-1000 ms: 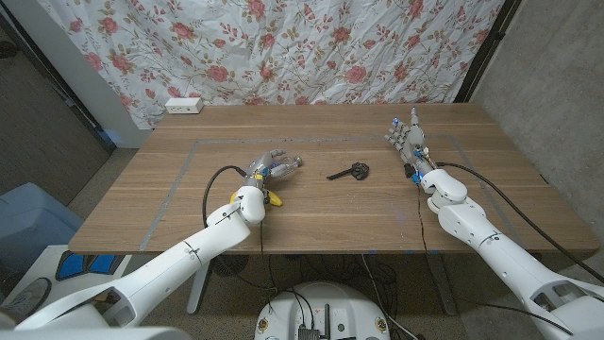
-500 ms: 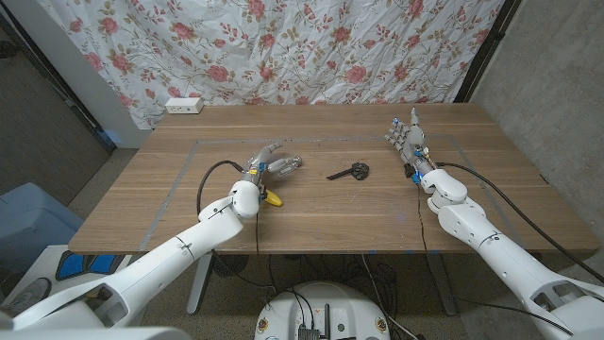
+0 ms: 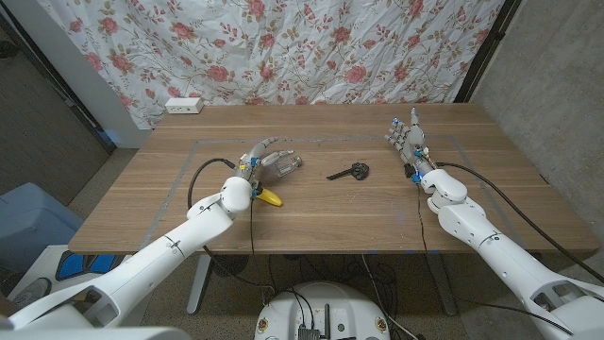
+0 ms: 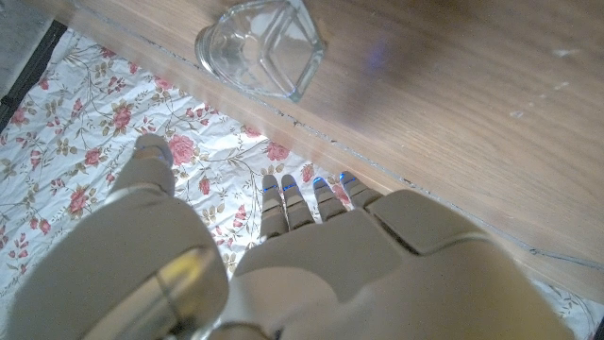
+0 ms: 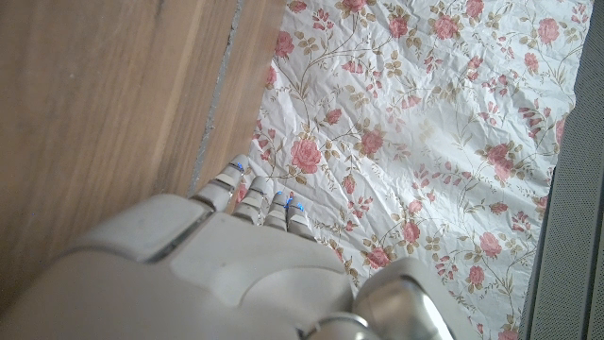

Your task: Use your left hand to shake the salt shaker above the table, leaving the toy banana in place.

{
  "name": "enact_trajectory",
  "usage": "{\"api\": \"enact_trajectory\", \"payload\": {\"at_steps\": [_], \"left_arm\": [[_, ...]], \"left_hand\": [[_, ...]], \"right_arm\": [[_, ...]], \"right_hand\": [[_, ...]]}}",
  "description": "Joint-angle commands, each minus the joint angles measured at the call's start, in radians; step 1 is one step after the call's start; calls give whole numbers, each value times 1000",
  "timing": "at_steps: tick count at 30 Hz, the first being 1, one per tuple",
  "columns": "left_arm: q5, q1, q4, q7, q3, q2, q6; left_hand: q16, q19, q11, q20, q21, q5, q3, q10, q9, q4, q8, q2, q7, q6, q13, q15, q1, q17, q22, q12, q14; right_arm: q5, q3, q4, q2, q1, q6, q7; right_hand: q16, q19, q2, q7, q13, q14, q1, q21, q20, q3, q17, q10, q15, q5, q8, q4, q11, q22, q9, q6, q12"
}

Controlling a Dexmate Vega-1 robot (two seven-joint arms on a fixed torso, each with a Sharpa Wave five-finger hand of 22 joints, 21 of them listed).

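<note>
The clear glass salt shaker (image 3: 288, 165) (image 4: 260, 47) lies on its side on the wooden table (image 3: 321, 212), left of centre. My left hand (image 3: 263, 158) (image 4: 311, 264) is just beside it on its left, fingers spread and nothing in its grasp; the left wrist view shows the shaker apart from my fingers (image 4: 300, 203). The yellow toy banana (image 3: 271, 197) lies on the table just in front of that hand, beside the wrist. My right hand (image 3: 408, 138) (image 5: 255, 274) stands at the right side of the table, fingers apart and pointing away, holding nothing.
A small black object (image 3: 351, 172) lies at the table's centre, right of the shaker. A white power strip (image 3: 184, 106) sits at the far left corner. A floral curtain (image 3: 321, 47) hangs behind. A blue bin (image 3: 28, 222) stands on the floor at left.
My left arm has swung left and the hand has shifted back from over the banana, its fingers spreading beside the shaker. The banana now shows more fully. The right arm has not moved.
</note>
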Motion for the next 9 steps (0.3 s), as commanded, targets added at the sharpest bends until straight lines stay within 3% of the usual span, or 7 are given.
{"api": "enact_trajectory", "payload": {"at_steps": [1,9], "left_arm": [[-111,20,47,-14,-67,-20,-125],[-202,47,53,18,-119,-57,-146]], "left_hand": [[11,10,4,-17,11,-2,5,1,1,3,10,13,3,5,3,-14,-14,1,1,8,10],[22,72,-2,-25,24,-4,21,50,0,-1,27,54,2,62,2,-32,-23,-1,0,24,68]], "right_arm": [[0,0,0,0,0,0,0],[0,0,0,0,0,0,0]], "right_hand": [[4,9,102,9,3,-6,0,6,2,-1,6,-6,-34,6,3,6,1,5,4,-2,3],[4,9,102,10,3,-7,-1,6,1,-1,6,-7,-34,6,4,6,0,5,4,-1,3]]}}
